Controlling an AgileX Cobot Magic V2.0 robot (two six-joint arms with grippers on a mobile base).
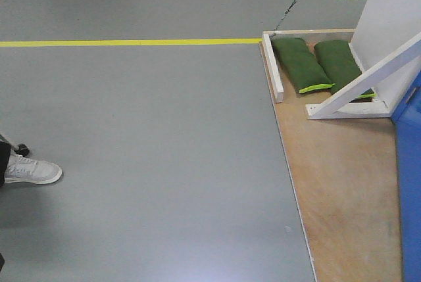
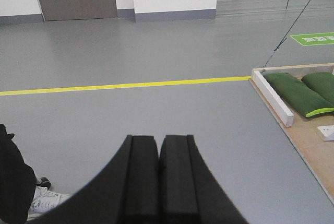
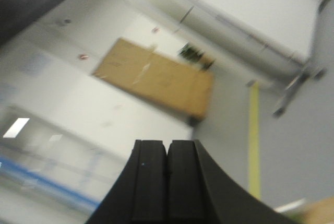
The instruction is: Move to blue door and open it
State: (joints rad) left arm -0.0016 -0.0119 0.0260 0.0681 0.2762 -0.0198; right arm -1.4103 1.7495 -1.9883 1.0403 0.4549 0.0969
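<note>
Approach comes first: the blue door (image 1: 411,183) shows only as a strip on the right edge of the plywood platform (image 1: 342,190), so the robot should likely turn right and square up before either arm reaches. Left gripper (image 2: 159,179) and right gripper (image 3: 168,179) have jaws pressed together, empty. The platform's far corner, fenced by white rails (image 1: 277,71), holds two green sandbags (image 1: 299,65).

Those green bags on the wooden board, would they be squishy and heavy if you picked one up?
Probably floppy: the green bags look soft and rounded, sagging flat on the wooden board. Likely heavy too, since they lie inside the white frame as if weighing it down. They shouldn't roll.
</note>
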